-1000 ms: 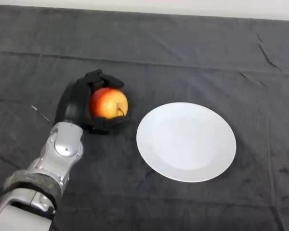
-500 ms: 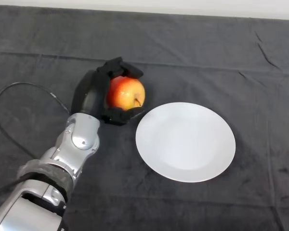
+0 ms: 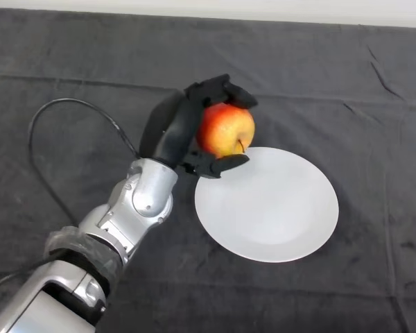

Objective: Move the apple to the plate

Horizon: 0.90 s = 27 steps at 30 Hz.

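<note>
A red and yellow apple (image 3: 225, 129) is held in my black left hand (image 3: 177, 128), whose fingers curl over its top and whose thumb wraps under it. The apple hangs above the upper left rim of the round white plate (image 3: 277, 215), which lies flat on the dark cloth. My silver-grey arm reaches in from the lower left.
The dark cloth (image 3: 319, 76) covers the whole table, with a few creases at the right. A pale strip runs along the table's far edge (image 3: 263, 10).
My hand has carried the apple up and to the right, from left of the plate to over the plate's upper left rim. The plate has stayed put.
</note>
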Each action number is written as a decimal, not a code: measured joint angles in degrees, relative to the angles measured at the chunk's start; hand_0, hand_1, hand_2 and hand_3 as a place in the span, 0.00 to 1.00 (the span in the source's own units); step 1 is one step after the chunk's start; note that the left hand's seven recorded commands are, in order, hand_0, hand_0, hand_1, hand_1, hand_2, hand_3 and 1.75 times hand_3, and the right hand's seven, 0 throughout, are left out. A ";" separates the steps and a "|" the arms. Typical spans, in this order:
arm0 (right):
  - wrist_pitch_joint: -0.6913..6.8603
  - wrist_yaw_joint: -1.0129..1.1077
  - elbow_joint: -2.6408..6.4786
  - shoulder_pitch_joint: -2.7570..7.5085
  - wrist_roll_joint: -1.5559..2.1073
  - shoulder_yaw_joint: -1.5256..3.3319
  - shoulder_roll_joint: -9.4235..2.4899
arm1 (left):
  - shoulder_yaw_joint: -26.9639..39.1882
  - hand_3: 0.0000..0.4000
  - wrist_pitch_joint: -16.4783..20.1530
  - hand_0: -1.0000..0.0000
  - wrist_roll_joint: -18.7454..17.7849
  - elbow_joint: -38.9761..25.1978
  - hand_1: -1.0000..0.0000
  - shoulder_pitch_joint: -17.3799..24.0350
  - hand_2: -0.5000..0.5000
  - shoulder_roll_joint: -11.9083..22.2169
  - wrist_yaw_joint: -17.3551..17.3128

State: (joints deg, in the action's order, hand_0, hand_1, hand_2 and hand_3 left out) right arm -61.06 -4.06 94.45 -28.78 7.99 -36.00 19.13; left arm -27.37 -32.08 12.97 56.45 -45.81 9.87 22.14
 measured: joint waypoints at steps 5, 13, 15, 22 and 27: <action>-0.02 0.00 -0.01 -0.08 0.00 0.00 0.05 | -3.52 1.00 0.01 0.00 -0.05 -0.24 0.00 0.23 0.50 -0.02 0.16; -0.10 0.00 -0.06 -0.20 0.00 0.00 0.09 | -9.88 1.00 0.88 0.00 -0.28 -2.71 0.00 3.00 0.50 -0.30 0.25; -0.14 0.00 -0.07 -0.22 0.00 0.00 0.11 | -11.36 1.00 1.50 0.00 -0.57 -3.31 0.00 3.65 0.50 -0.27 0.25; -0.19 0.00 -0.07 -0.31 0.00 0.00 0.17 | -15.30 1.00 2.80 0.00 -1.99 -4.74 0.00 4.24 0.50 -0.15 -0.64; -0.22 0.00 -0.07 -0.32 0.00 0.00 0.20 | -16.85 1.00 3.70 0.00 -3.45 -5.09 0.00 4.29 0.50 0.20 -1.59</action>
State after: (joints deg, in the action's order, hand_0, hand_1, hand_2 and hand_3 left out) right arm -61.28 -4.06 94.38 -29.10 7.99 -36.00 19.33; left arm -44.22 -28.37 9.52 51.37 -41.52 10.07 20.55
